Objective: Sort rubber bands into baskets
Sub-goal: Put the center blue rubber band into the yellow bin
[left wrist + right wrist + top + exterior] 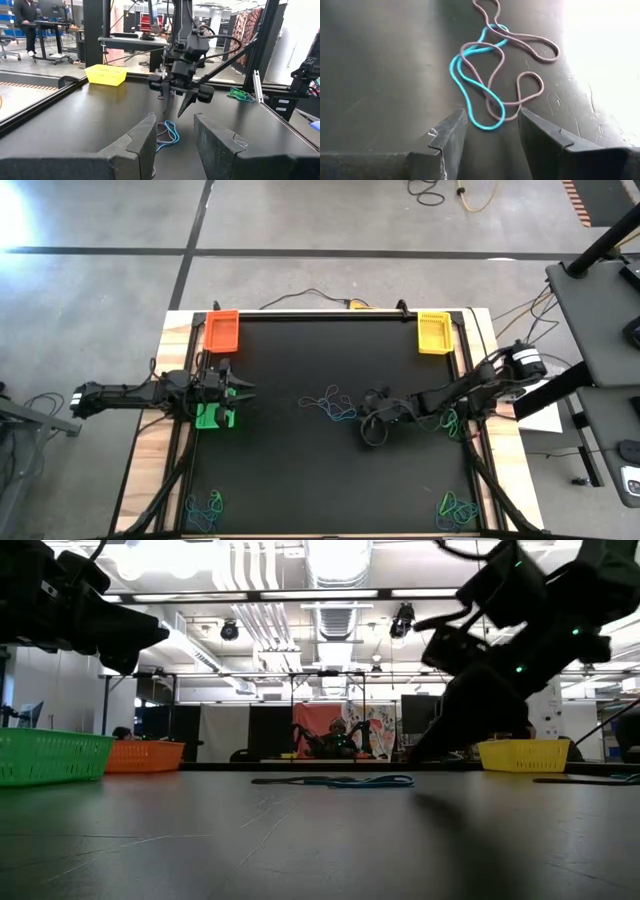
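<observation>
The right gripper (pixel 372 423) hangs low over the middle of the black table top (pixel 330 470), its two dark fingers (pixel 445 142) parted with nothing between them. Just ahead of those fingers lies a tangle of thin elastic rubber bands (pixel 492 75), one bright teal, the others a dull pinkish mauve. More rubber bands lie in small heaps at the near left corner (pixel 204 508), the near right corner (pixel 456 510) and beside the right arm (pixel 449 420).

The left gripper (pixel 240 391) waits by the left edge, jaws apart and empty, beside the bright green rectangular plastic mesh basket (pixel 214 416). The orange mesh basket (pixel 221 330) and the yellow mesh basket (pixel 434 332) sit at the far corners.
</observation>
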Robot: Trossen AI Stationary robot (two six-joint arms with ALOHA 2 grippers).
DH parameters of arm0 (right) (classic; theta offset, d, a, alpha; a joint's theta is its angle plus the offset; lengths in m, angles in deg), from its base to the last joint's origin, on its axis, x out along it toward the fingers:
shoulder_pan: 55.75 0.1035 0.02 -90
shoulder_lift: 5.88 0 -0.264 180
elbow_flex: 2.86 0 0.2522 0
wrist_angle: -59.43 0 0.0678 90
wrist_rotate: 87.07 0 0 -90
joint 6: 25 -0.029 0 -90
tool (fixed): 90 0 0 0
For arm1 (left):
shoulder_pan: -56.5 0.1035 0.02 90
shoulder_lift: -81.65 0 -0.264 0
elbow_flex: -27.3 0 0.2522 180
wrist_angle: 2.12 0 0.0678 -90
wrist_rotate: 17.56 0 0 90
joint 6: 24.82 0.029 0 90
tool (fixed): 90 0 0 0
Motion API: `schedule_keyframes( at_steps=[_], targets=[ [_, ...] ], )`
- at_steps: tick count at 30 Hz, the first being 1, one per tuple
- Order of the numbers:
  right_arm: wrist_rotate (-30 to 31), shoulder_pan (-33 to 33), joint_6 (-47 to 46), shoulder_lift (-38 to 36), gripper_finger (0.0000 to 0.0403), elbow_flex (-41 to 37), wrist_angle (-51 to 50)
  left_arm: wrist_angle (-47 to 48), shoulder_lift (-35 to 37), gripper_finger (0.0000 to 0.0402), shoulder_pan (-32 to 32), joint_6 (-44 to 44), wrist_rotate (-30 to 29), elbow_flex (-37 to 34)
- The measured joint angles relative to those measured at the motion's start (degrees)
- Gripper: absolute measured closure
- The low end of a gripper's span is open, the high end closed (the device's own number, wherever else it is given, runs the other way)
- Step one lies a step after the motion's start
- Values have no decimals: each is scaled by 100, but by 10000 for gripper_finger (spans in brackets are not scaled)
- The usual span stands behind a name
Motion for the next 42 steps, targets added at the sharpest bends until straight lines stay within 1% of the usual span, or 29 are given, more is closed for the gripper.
schedule_keyframes(
  at_steps=[4, 7, 14, 18, 26, 30, 33, 35, 39, 42],
  targets=[
    [-270, -111, 105, 341, 229, 76, -18, 4, 0, 286, 0, 0, 0, 0],
    [-289, -181, 149, 537, 229, 140, 34, 6, 2, 286, 0, -1, 1, 0],
    [-332, -290, 222, 637, 234, 145, 79, 4, 0, 286, 0, 0, 2, 0],
    [-319, -298, 262, 622, 258, 145, 29, 9, 0, 286, 0, 0, 0, 0],
    [-267, -300, 176, 512, 338, 149, -321, 7, 2, 286, 0, 0, 0, -1],
    [-433, -309, 8, 261, 370, 206, -905, 7, 2, 286, 0, 0, 0, -2],
    [-467, -314, -42, 47, 387, 337, -1617, 7, 2, 286, 0, 0, 0, 0],
    [-495, -332, -64, -89, 392, 445, -2086, 4, 0, 286, 0, 0, 0, -1],
    [-528, -366, 32, -261, 393, 587, -2509, 2, 1, 286, 0, 0, 0, 0],
    [-505, -370, 171, -465, 393, 815, -3302, 2, 0, 286, 0, 0, 0, -2]
  ],
)
